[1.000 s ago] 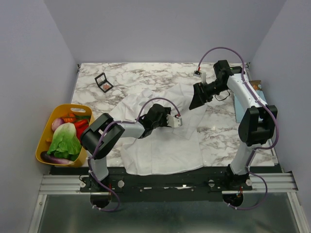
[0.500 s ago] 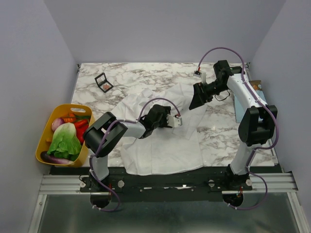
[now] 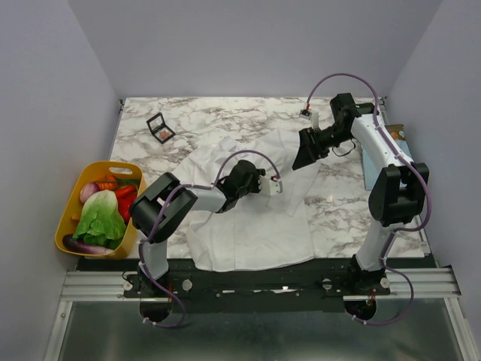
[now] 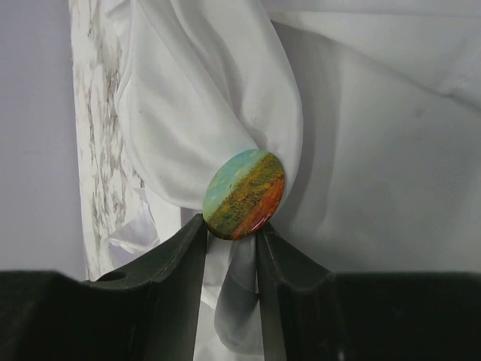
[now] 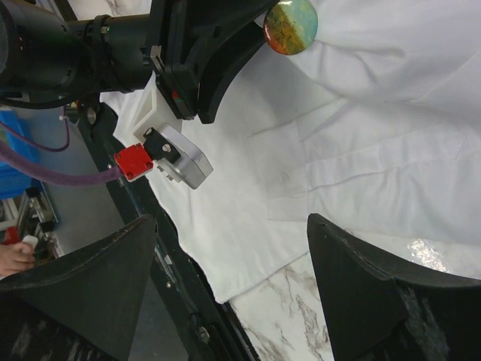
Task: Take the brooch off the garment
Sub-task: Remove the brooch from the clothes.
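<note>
Your left jaws were closing on shirt point(image 3: 248, 226) fold directly under brooch point(image 4: 244, 194), at its 6 o'clock, over desk point(image 3: 342, 207) centre. Right jaws hung wide, empty. Brooch likely light, stiff, slick; shirt thin, tear-prone. You needed grip on disc rim.

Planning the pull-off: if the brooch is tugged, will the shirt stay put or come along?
Likely comes along: the thin shirt drapes in soft folds around the brooch. Probably light and floppy, since it bunches between the left fingers. It may need holding down.
</note>
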Tool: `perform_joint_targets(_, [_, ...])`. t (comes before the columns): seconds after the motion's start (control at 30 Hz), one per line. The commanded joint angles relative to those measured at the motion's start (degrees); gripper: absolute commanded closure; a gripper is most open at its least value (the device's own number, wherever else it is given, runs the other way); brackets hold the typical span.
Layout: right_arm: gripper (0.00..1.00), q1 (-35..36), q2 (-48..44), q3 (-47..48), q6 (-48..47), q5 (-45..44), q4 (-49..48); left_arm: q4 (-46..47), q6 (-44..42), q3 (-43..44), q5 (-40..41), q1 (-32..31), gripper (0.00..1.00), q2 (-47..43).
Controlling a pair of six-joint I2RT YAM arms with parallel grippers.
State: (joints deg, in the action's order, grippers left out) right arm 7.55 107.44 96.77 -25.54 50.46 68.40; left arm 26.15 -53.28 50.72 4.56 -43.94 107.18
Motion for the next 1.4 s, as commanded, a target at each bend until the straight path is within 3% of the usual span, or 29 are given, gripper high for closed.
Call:
perform_joint_targets(0.0, [0.11, 0.09, -0.47, 0.00, -0.30, -0.36, -0.73, -2.24, 1.94, 1.84, 0.28, 0.17, 0.60, -0.74])
perform_joint_targets(0.1, [0.11, 0.01, -0.74, 0.08, -0.39, -0.19, -0.64, -3.47, 3.44, 2.01, -0.60, 0.26, 0.68, -2.23])
perform_joint_targets(0.33, [0.11, -0.17, -0.74, 1.23, -1.18, -0.18, 0.15, -11.20, 8.01, 3.51, -4.47, 0.35, 0.72, -6.36])
perform_joint_targets(0.47, [0.11, -0.52, -0.83, 1.67, -1.35, -0.36, 0.59, -15.41, 9.77, 4.12, -7.89, 0.96, 0.81, -8.03])
perform_joint_targets(0.83, [0.11, -0.96, -0.39, 5.62, -3.46, -0.80, 1.56, -27.37, 20.21, 10.71, -19.93, 6.06, 0.86, -9.27])
perform_joint_targets(1.07, [0.12, -0.96, 0.58, 6.58, -5.58, -0.27, -4.40, -28.70, 25.85, 11.60, -28.20, 8.61, 0.86, -11.37])
perform_joint_targets(1.37, [0.17, -0.87, 6.64, 10.28, 6.02, 2.45, -18.19, -24.31, 28.67, 8.70, -31.01, 8.70, 0.85, -15.24])
